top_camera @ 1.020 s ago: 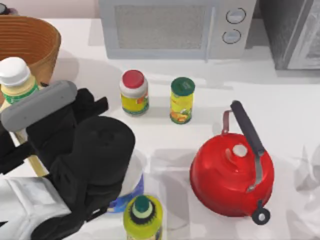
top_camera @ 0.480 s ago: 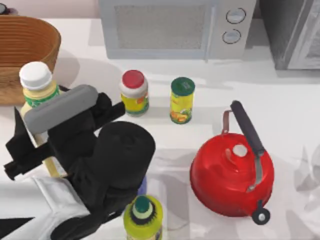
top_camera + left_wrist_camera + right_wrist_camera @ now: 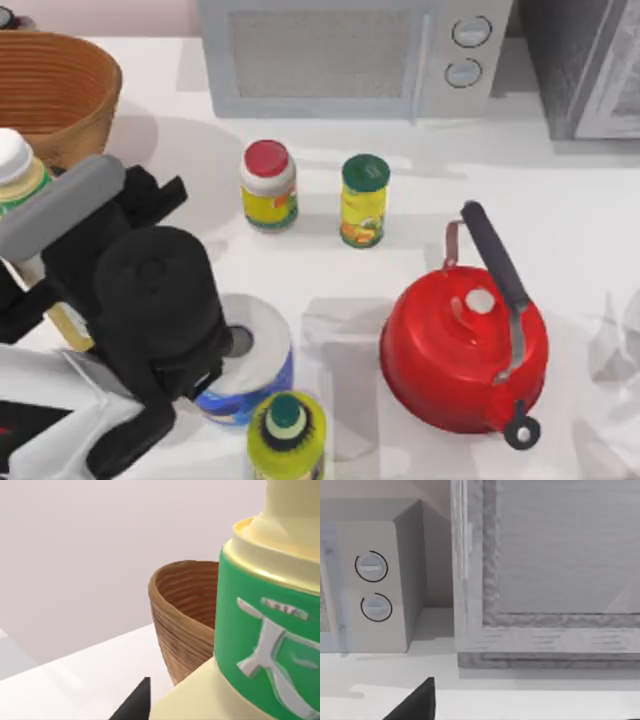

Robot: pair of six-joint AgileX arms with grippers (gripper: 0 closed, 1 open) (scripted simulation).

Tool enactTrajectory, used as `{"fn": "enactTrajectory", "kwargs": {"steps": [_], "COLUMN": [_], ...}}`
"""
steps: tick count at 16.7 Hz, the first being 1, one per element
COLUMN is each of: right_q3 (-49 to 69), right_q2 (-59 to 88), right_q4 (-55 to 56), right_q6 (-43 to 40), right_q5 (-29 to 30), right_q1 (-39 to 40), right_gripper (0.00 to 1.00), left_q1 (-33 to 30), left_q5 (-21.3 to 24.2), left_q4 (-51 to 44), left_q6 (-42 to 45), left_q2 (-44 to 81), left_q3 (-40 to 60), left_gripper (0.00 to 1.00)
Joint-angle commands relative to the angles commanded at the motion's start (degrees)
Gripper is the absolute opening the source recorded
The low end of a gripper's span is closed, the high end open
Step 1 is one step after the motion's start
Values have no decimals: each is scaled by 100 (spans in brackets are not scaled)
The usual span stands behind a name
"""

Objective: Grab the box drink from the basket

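At the left edge of the top view, the left gripper (image 3: 25,260) is closed on the box drink (image 3: 18,180), which is lifted clear of the basket (image 3: 60,85) and sits just below it in the frame. The white cap faces the camera. The left wrist view shows the drink's green band (image 3: 270,645) close up, with the basket rim (image 3: 175,595) behind. Whether the right gripper (image 3: 417,702) is open cannot be told.
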Motion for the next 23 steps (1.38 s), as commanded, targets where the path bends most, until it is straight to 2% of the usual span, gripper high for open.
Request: {"fn": "enactTrajectory", "kwargs": {"steps": [5,9,12,17,23], "right_q3": [0,0,0,0,0], "right_q2": [0,0,0,0,0], "right_q4": [0,0,0,0,0], "right_q6": [0,0,0,0,0], "right_q5": [0,0,0,0,0], "right_q1": [0,0,0,0,0], "right_gripper": [100,100,100,100,100], "left_q1": [324,195,31,-1,-1], "left_q5": [235,591,809,843,843], "left_q4": [2764,4321,4862,4932,4932], "left_q6": [1453,1894,1905,1907,1907], "left_q2": [809,1566,1950,2009,2009], "left_q3": [-306,-341,-295,-283,-283], "left_gripper": [0,0,0,0,45]}}
